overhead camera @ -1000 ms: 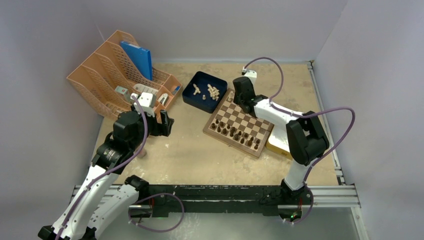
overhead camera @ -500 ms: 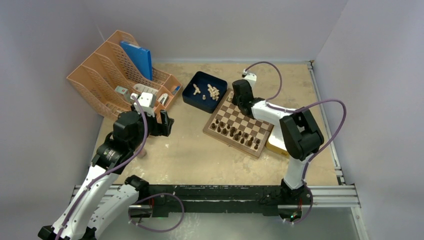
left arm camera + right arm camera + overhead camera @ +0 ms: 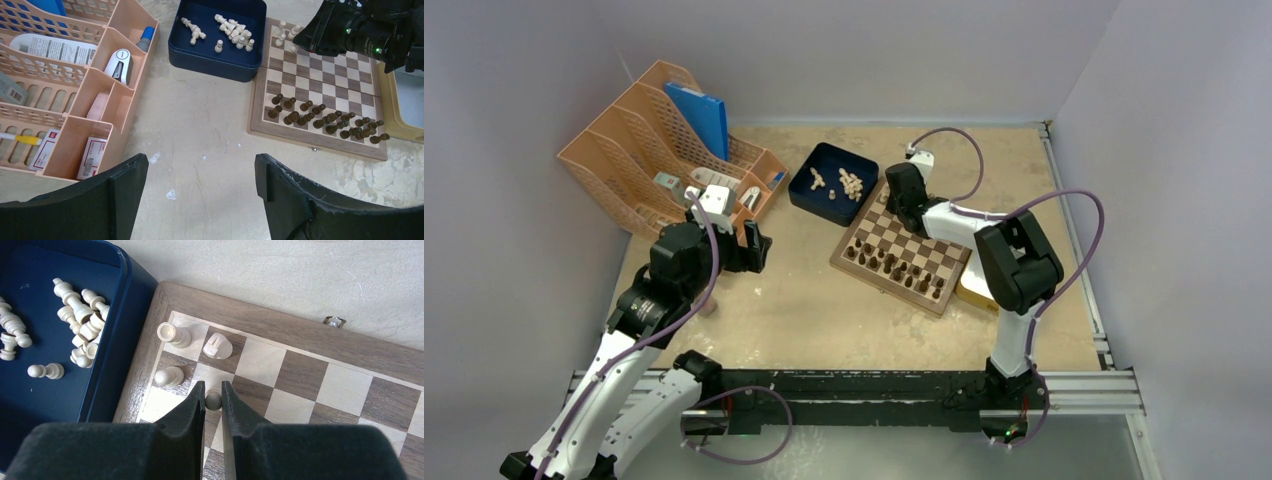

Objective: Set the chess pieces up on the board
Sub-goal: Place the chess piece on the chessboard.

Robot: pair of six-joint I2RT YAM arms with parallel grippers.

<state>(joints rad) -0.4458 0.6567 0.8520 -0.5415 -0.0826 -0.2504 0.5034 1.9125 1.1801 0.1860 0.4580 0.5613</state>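
Bases of both arms sit bolted at the near edge of the table [image 3: 824, 310]. The left arm [image 3: 639, 305] rises from its base and leans away. The left gripper [image 3: 751, 247] hangs over bare tabletop just beside the peach organizer [image 3: 639, 150]. Its jaws stand wide apart with nothing between them.

The right arm [image 3: 1019, 270] climbs steeply to a raised elbow. Its forearm then reaches left and away over the board [image 3: 914, 243]. Dark pieces [image 3: 894, 268] fill the two near rows of the board.

At the board's far left corner, the right gripper [image 3: 213, 390] points down, clenched on a cream pawn [image 3: 213, 399]. The pawn sits over the second-row square in front of a knight [image 3: 217, 346]. Whether it touches the square cannot be told. A rook [image 3: 170, 334] stands on the corner square, with a second pawn [image 3: 169, 376] in front of it.

Beyond that corner, against the board's rim, a blue tray [image 3: 125, 300] holds the other cream pieces [image 3: 80, 310], most lying down.
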